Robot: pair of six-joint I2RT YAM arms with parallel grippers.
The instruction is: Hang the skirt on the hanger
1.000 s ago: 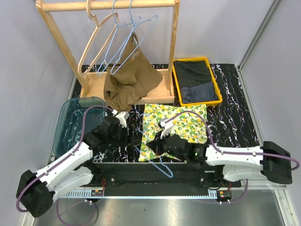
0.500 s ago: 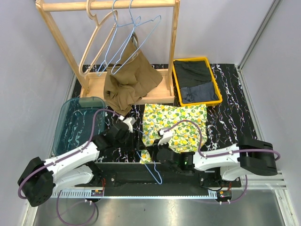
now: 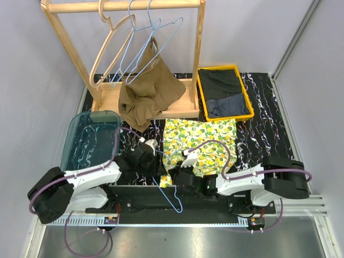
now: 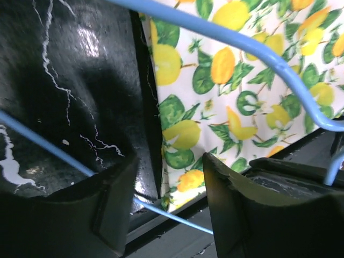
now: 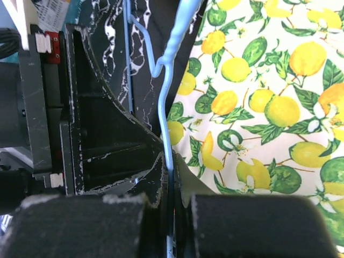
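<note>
Since a second ago, both arms have swung inward and the near-left corner of the skirt [image 3: 207, 141] still lies flat. The left pincer [image 3: 156, 160] now sits at that corner.

- **Left pincer:** partly open and narrowing. Its jaws straddle the skirt's left edge and a run of the blue hanger [image 3: 167, 192] wire, and nothing is gripped yet.
- **Right pincer** [image 3: 176, 181]: clenched on the hanger wire.
- **Skirt:** lies on the table [image 3: 263, 141] just beyond both pincers, with its left edge running away from the bases.
- **Judgement:** the left arm is nearer the edge, so seizing cloth and not wire looks decisive.
</note>
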